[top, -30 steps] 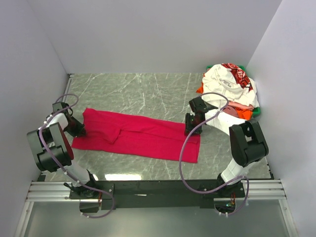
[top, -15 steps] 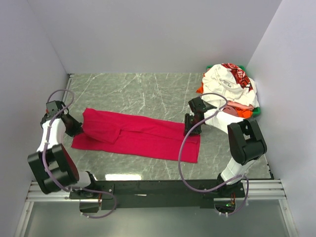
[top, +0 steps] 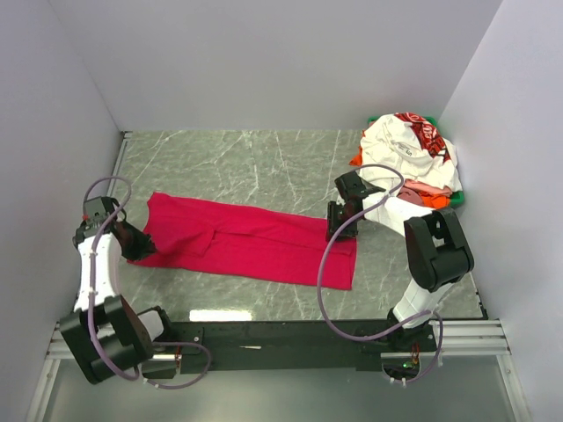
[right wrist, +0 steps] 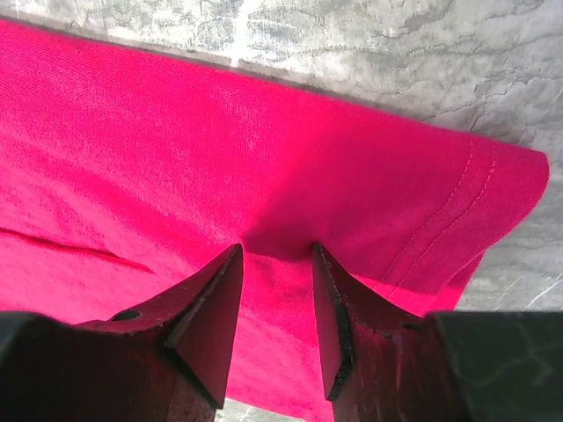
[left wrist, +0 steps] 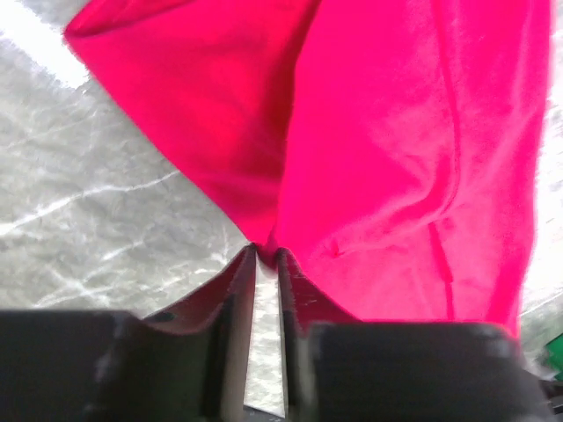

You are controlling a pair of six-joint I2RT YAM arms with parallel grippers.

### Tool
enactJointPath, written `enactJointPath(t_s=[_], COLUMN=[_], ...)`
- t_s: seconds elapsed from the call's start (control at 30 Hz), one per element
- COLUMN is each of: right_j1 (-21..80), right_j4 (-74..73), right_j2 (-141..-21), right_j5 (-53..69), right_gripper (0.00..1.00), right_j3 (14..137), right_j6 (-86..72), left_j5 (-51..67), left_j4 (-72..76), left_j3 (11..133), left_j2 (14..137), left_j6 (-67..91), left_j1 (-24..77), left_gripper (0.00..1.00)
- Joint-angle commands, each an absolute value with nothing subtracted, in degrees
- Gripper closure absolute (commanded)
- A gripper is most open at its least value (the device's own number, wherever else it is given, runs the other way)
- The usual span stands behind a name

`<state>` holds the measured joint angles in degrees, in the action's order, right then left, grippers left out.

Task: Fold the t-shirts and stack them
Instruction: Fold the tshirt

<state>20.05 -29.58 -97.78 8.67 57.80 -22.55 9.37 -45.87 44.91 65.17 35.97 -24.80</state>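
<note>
The crimson t-shirt (top: 255, 242) lies folded into a long strip across the marble table. My left gripper (top: 143, 248) is at its left end; in the left wrist view the gripper (left wrist: 266, 252) is shut on a pinch of the shirt's edge (left wrist: 396, 132). My right gripper (top: 339, 233) is at the strip's right end, near the hem. In the right wrist view its jaws (right wrist: 275, 251) stand narrowly apart with the red cloth (right wrist: 264, 149) lying loose under the tips. The white printed t-shirt (top: 405, 149) tops a pile at the back right.
Orange (top: 431, 200) and pink (top: 422, 186) shirts show under the white one, in a green basket (top: 459, 202) against the right wall. White walls close in the left, back and right sides. The arms' base rail (top: 281, 338) runs along the near edge.
My left arm has swung toward the near edge, and its gripper has slid a little nearer along the shirt's left end. My right gripper and the shirt have stayed in place.
</note>
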Motion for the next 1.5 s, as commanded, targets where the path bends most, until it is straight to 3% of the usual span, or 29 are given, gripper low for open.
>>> enactJointPath(t_s=[0.0,0.1,0.27,0.43,0.6,1.03,1.47], right_j1=[20.04,19.95,19.95,20.04,19.95,19.69,19.42], right_j4=[-29.36,-29.44,-29.88,-29.71,-29.71,-28.83,-29.27], right_j2=[-97.91,-98.09,-98.09,-98.09,-97.30,-96.06,-96.59], right_j5=[8.96,8.96,8.61,8.88,8.79,8.44,8.35], right_gripper=[0.56,0.56,0.56,0.56,0.56,0.56,0.56], right_j3=[57.83,58.09,58.89,58.89,57.84,55.72,55.55], right_j6=[-21.18,-20.92,-20.57,-20.74,-20.92,-21.45,-21.53], left_j5=[6.16,2.03,0.18,-2.45,-4.39,-9.31,-13.18], left_j4=[-48.51,-49.30,-47.38,-42.38,-41.39,-41.22,-42.10], left_j3=[46.23,49.30,51.50,50.45,52.99,56.87,55.55], left_j2=[60.65,58.71,58.36,62.48,74.87,88.76,90.88], left_j6=[37.79,38.23,39.98,44.38,44.83,41.66,42.36], left_j1=[-24.96,-24.87,-19.17,-3.19,7.98,14.41,16.35], left_gripper=[0.76,0.68,0.67,0.68,0.68,0.63,0.61])
